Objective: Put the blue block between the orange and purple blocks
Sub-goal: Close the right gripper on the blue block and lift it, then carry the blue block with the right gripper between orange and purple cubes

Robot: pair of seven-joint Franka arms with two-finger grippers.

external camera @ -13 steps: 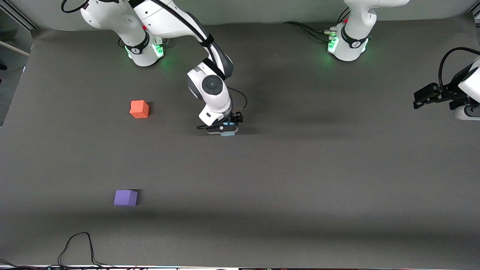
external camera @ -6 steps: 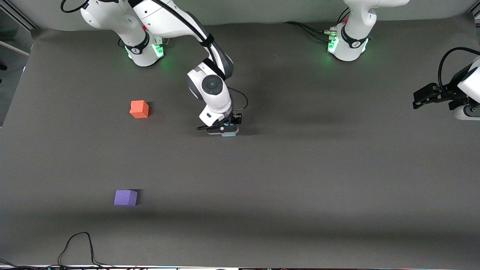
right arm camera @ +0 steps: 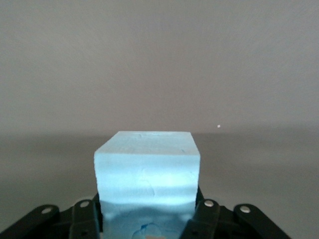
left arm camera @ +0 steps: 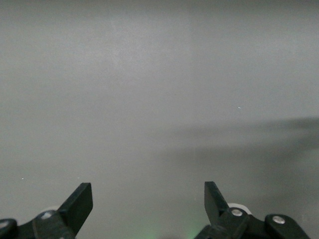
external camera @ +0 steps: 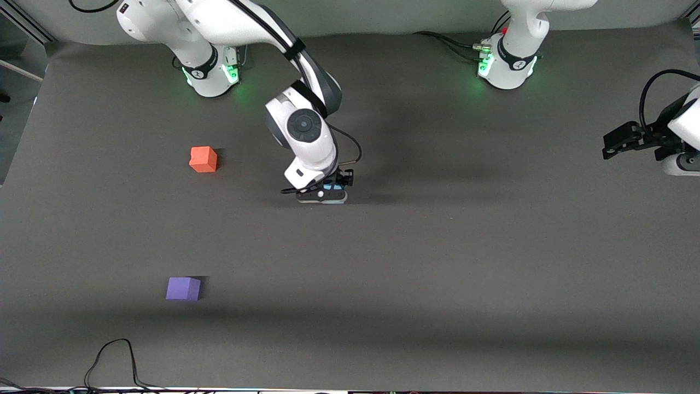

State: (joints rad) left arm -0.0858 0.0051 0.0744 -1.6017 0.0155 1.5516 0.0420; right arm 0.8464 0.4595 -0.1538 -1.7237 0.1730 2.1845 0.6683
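The light blue block (external camera: 330, 189) sits between the fingers of my right gripper (external camera: 324, 196), which is shut on it near the middle of the mat. In the right wrist view the blue block (right arm camera: 147, 169) fills the gap of the right gripper (right arm camera: 148, 215). I cannot tell whether the block touches the mat. The orange block (external camera: 203, 159) lies toward the right arm's end. The purple block (external camera: 183, 288) lies nearer the front camera than the orange one. My left gripper (external camera: 611, 145) waits open at the left arm's end, and the left wrist view shows the left gripper (left arm camera: 148, 199) holding nothing.
A dark grey mat (external camera: 437, 262) covers the table. A black cable (external camera: 112, 355) loops at the mat's edge nearest the front camera, close to the purple block. The two arm bases (external camera: 210, 68) (external camera: 508, 60) stand along the edge farthest from the front camera.
My right gripper has shut on the blue block, but I cannot tell whether the right arm has lifted it off the mat. The left arm and the other blocks have not moved.
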